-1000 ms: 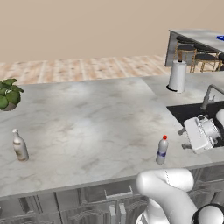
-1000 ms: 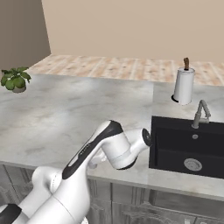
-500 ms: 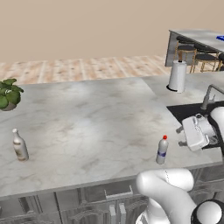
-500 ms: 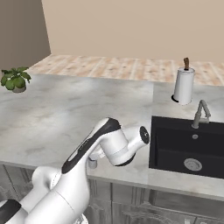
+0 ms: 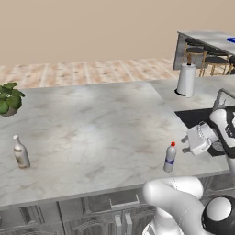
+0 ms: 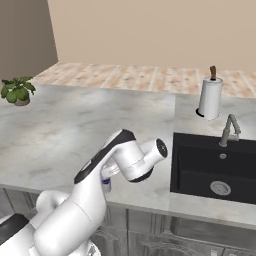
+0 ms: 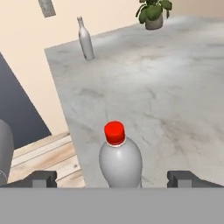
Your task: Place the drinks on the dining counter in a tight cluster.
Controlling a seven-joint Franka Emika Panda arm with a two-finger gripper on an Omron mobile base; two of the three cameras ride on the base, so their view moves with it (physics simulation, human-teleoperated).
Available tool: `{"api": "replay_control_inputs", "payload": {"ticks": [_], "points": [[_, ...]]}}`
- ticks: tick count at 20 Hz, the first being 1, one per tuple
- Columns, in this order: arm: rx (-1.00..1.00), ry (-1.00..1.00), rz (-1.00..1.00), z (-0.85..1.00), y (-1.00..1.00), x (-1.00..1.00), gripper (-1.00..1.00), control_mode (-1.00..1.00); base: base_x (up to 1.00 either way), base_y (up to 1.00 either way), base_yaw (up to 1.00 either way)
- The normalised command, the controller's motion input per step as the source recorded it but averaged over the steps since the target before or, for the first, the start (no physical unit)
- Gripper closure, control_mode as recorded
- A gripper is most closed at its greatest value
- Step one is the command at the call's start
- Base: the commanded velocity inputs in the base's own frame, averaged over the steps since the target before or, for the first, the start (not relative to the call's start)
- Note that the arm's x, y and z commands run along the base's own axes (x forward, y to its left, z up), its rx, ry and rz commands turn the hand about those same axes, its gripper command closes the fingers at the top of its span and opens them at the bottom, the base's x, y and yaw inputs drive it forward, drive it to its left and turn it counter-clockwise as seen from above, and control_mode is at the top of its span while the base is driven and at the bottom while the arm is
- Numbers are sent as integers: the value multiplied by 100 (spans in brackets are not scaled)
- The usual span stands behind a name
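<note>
A slim silver-grey drink with a red cap (image 5: 170,158) stands near the front edge of the grey marbled counter (image 5: 101,124) over the cabinet drawers. My gripper (image 5: 185,143) hovers just to its right at bottle height, pointing at it. In the hand view the same bottle (image 7: 120,161) stands close between the two fingertips (image 7: 42,178), apart from both, and the gripper (image 7: 113,179) is open. A slim brown-and-white drink (image 5: 20,153) stands far left near the front edge, also seen in the hand view (image 7: 85,39). The dining counter (image 5: 204,36) lies at the far right.
A potted plant (image 5: 8,98) sits at the counter's left end. A paper towel roll (image 6: 210,96) stands behind the black sink (image 6: 215,167) with its faucet (image 6: 229,131). Stools (image 5: 202,50) stand under the dining counter. My arm (image 6: 115,160) covers most of the red-capped bottle in the right base view.
The hand has slid a little to the left, closer to the red-capped bottle. Both bottles have stayed in place and the jaws have stayed wide.
</note>
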Motion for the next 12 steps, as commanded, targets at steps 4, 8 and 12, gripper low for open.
{"api": "replay_control_inputs", "payload": {"ticks": [4, 8, 12], "points": [[3, 10, 0, -44, -2, 0, -100, -100, 0, 0, 0], [3, 4, 0, -35, 0, 1, -100, -100, 0, 0, 0], [5, 0, 0, -11, 0, 0, -100, -100, 0, 0, 0]]}}
